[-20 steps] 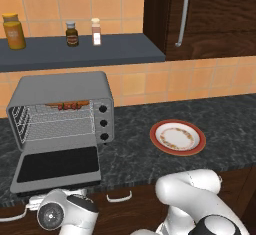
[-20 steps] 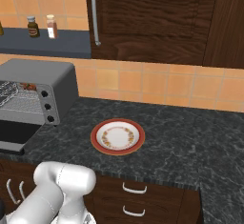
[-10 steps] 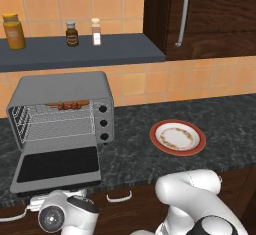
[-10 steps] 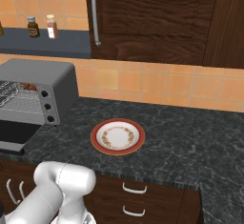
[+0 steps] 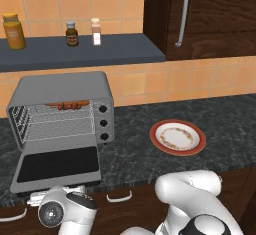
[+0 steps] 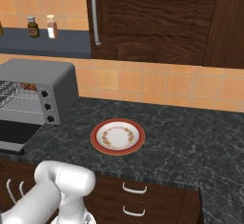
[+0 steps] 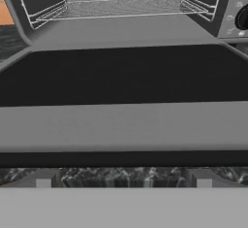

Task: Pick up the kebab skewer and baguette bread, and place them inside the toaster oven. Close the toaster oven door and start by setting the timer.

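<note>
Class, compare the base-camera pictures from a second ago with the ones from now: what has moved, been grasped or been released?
Only my arm has moved slightly. The toaster oven door still hangs open, the kebab skewer still lies on the rack inside the toaster oven, and the plate sits where it was on the counter.

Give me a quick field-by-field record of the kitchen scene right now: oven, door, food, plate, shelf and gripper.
toaster oven: grey, on the dark counter, three black knobs
toaster oven door: dropped fully open, dark glass up
kebab skewer: inside, at the rear of the wire rack
baguette bread: cannot tell
plate: red-rimmed, right of the oven
shelf: three jars
gripper: open, low before the door's front edge
</note>
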